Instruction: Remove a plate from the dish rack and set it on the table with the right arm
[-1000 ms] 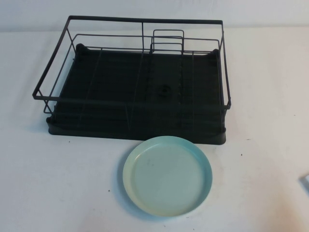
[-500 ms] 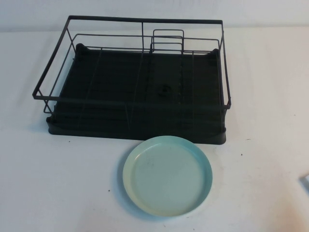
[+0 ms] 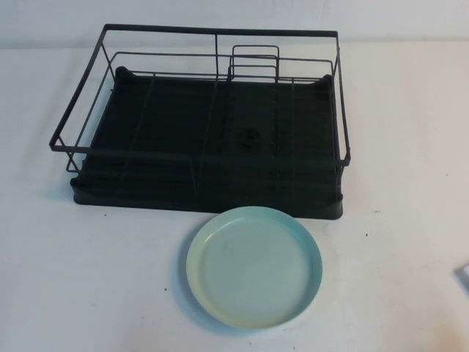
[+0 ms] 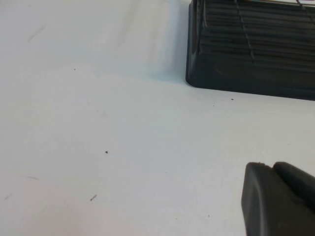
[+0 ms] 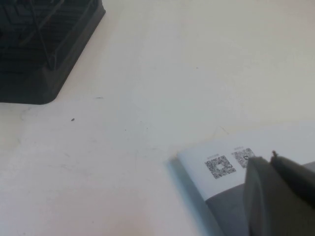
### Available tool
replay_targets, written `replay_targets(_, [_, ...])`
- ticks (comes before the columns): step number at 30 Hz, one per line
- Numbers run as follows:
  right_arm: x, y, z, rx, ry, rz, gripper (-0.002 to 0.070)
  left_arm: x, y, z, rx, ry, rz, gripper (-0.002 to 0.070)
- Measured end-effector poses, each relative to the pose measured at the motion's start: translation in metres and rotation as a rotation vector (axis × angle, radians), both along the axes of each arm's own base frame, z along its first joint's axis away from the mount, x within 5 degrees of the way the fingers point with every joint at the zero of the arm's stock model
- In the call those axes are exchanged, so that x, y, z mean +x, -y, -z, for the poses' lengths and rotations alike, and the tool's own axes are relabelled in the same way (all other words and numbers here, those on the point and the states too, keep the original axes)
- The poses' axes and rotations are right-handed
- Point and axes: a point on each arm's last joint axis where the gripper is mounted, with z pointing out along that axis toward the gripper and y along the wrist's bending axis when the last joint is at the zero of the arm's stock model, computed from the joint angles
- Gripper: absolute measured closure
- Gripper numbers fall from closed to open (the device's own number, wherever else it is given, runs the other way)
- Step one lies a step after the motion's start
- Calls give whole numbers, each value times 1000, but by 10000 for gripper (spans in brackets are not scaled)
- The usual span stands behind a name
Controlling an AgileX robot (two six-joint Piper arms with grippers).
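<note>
The mint-green plate (image 3: pixel 253 266) lies flat on the white table (image 3: pixel 88 279), just in front of the black wire dish rack (image 3: pixel 220 31). The rack holds no dishes; its small upright divider (image 3: pixel 255 62) stands at the back. Neither arm shows in the high view. My left gripper (image 4: pixel 272 167) hovers over bare table near a corner of the rack's base (image 4: pixel 246 73), fingers together and empty. My right gripper (image 5: pixel 269 160) is shut and empty, above a white card, with another corner of the rack's base (image 5: pixel 39 64) farther off. The plate is out of both wrist views.
A white card with QR codes (image 5: pixel 221 164) on a grey piece lies under my right gripper; its corner shows at the right edge of the high view (image 3: pixel 463 275). Bare table lies left and right of the plate.
</note>
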Motion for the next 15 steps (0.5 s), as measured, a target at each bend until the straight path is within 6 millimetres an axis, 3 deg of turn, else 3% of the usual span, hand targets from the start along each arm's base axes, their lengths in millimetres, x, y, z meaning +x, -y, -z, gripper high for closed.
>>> replay_targets(15, [0, -1, 0, 15, -3, -5, 694, 0, 0, 0, 0, 0, 0, 678])
